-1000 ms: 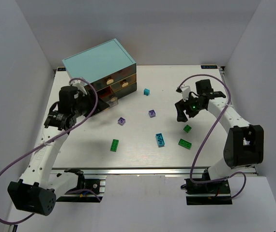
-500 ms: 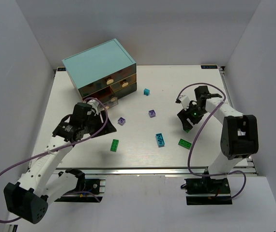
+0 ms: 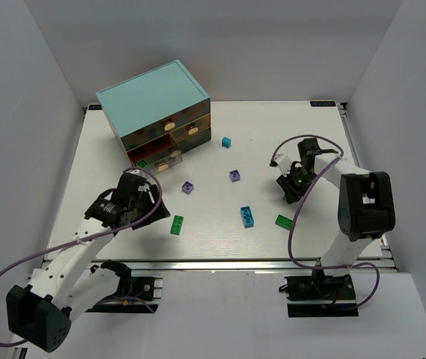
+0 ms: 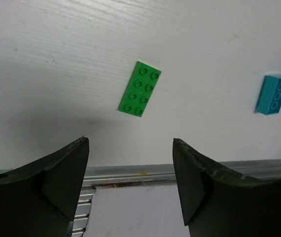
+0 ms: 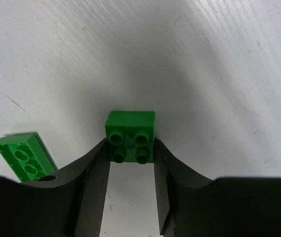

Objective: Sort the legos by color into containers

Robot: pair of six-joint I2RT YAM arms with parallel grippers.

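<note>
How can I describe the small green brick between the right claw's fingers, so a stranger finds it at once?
Look at the table's right side, where the right claw reaches down. Between its fingers sits the square green brick. It has only four studs, unlike the long green brick beside it.

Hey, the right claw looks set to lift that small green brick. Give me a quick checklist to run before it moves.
1. Small green brick sits in the right claw, touched on both sides: ok.
2. Grip firm enough to lift: cannot tell.
3. Second green brick lies outside that claw: ok.
4. Left claw open above the long green brick, not touching it: ok.
5. Drawer pulled out, something green inside: ok.
</note>
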